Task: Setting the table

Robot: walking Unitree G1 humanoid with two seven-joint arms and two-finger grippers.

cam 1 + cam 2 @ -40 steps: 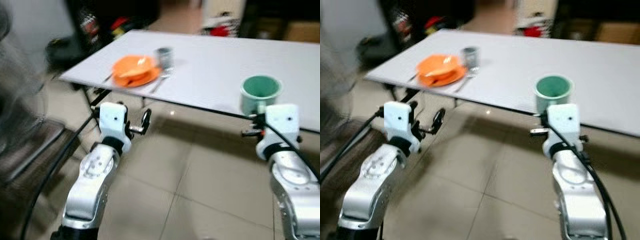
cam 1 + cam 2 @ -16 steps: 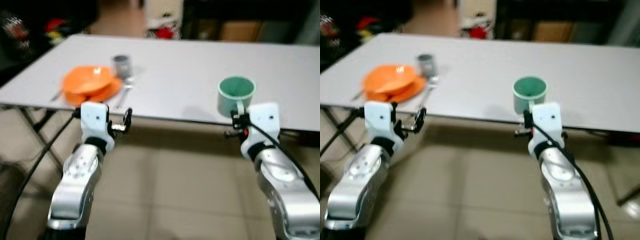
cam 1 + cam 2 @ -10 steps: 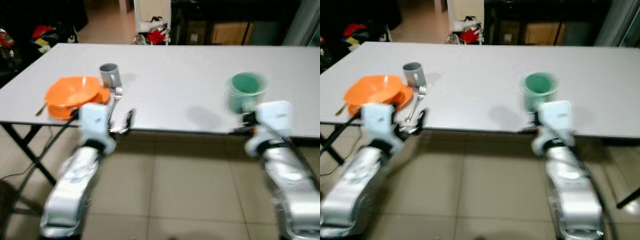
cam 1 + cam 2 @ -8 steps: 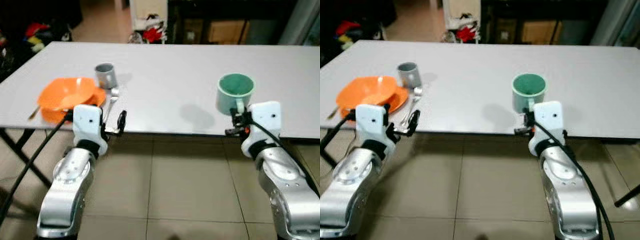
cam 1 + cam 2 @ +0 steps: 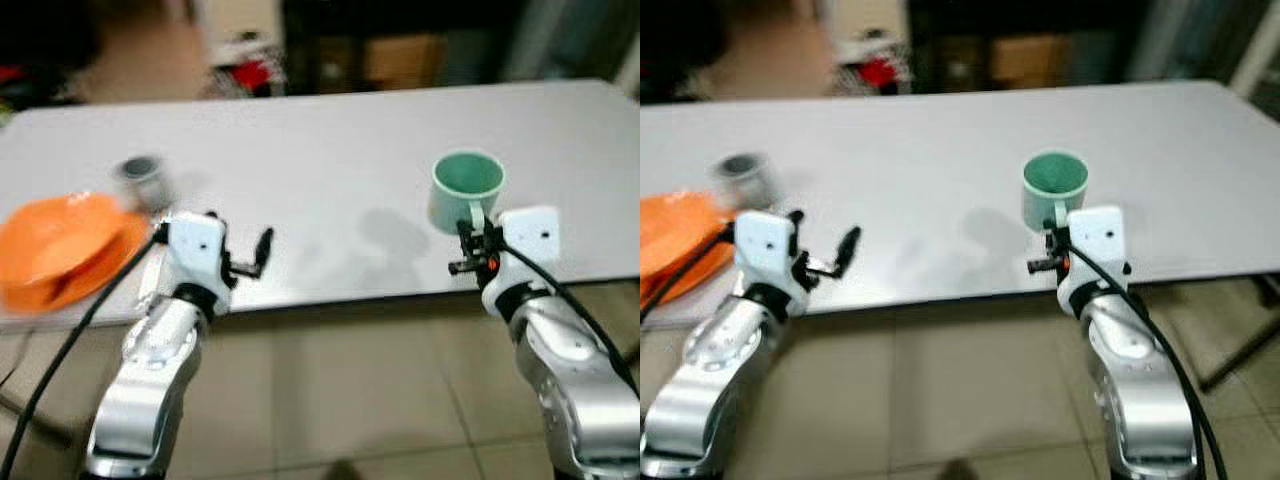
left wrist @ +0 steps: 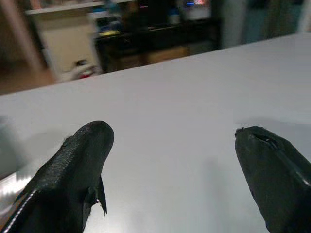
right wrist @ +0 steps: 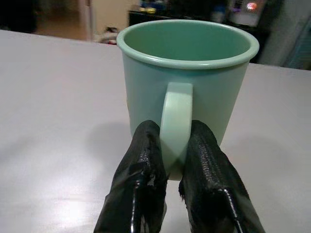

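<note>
A mint-green mug (image 5: 466,188) hangs upright just above the white table (image 5: 330,150), near its front edge. My right gripper (image 7: 175,132) is shut on the mug's handle, one black finger (image 7: 144,179) pressed on each side of it. My left gripper (image 5: 258,254) is open and holds nothing, its fingers (image 6: 73,170) wide apart over bare tabletop at the front edge. An orange plate with an orange bowl (image 5: 55,250) lies at the table's left end. A blurred grey cup (image 5: 143,178) stands just behind it.
Dark shelves and cardboard boxes (image 5: 405,55) stand behind the table. Beige tiled floor (image 5: 340,400) lies between me and the table. A dark table leg (image 5: 1232,360) slants down at the right. A black cable (image 5: 60,360) runs along my left arm.
The whole view has swung to the right, so the orange plate and grey cup now sit at the far left. My left gripper now reaches over the table's front edge. The mug stays gripped.
</note>
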